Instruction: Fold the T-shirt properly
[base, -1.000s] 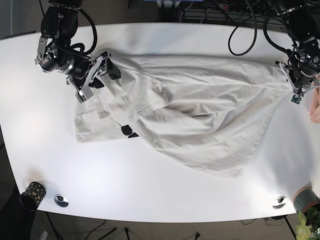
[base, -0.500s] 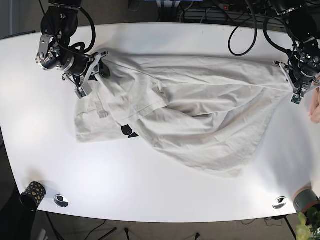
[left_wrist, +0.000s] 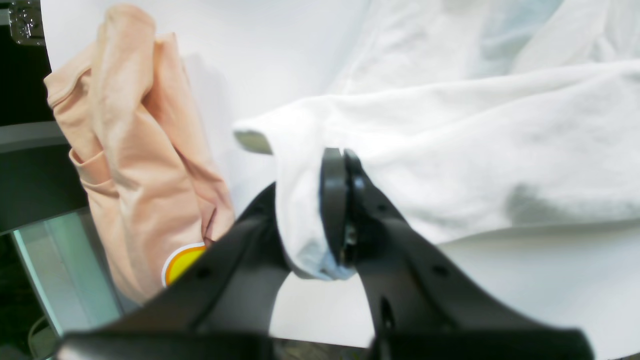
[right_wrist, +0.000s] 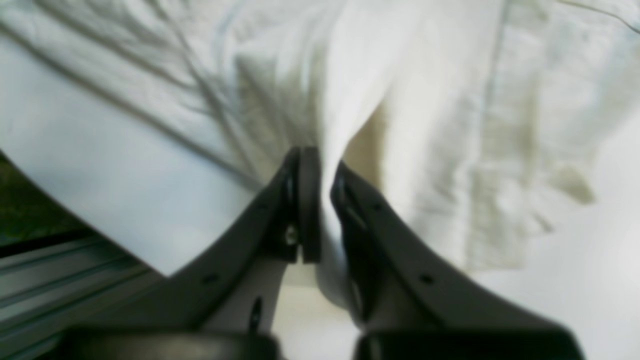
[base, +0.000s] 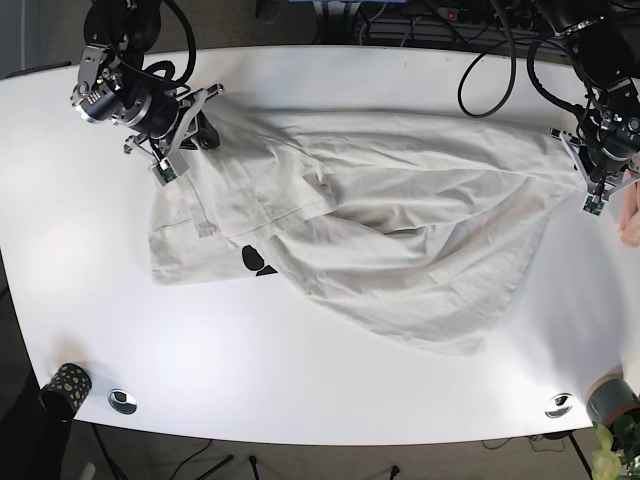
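A crumpled off-white T-shirt (base: 370, 235) lies spread across the white table (base: 300, 390), with a black print (base: 258, 262) at its lower left. My right gripper (base: 207, 108) is shut on the shirt's upper left corner; the right wrist view shows cloth (right_wrist: 350, 125) pinched between the black fingers (right_wrist: 305, 210). At the shirt's far right corner my left gripper (base: 578, 148) is shut on the fabric. In the left wrist view a fold of white cloth (left_wrist: 300, 210) passes between the closed fingers (left_wrist: 335, 200).
A peach garment (left_wrist: 135, 165) with an orange-yellow print lies at the table's right edge beside my left gripper, seen as a sliver (base: 631, 215) in the base view. A dark cup (base: 64, 388) and metal discs (base: 122, 401) sit near the front edge.
My right gripper has just closed on the shirt's upper left corner. The left gripper stays at the right corner.
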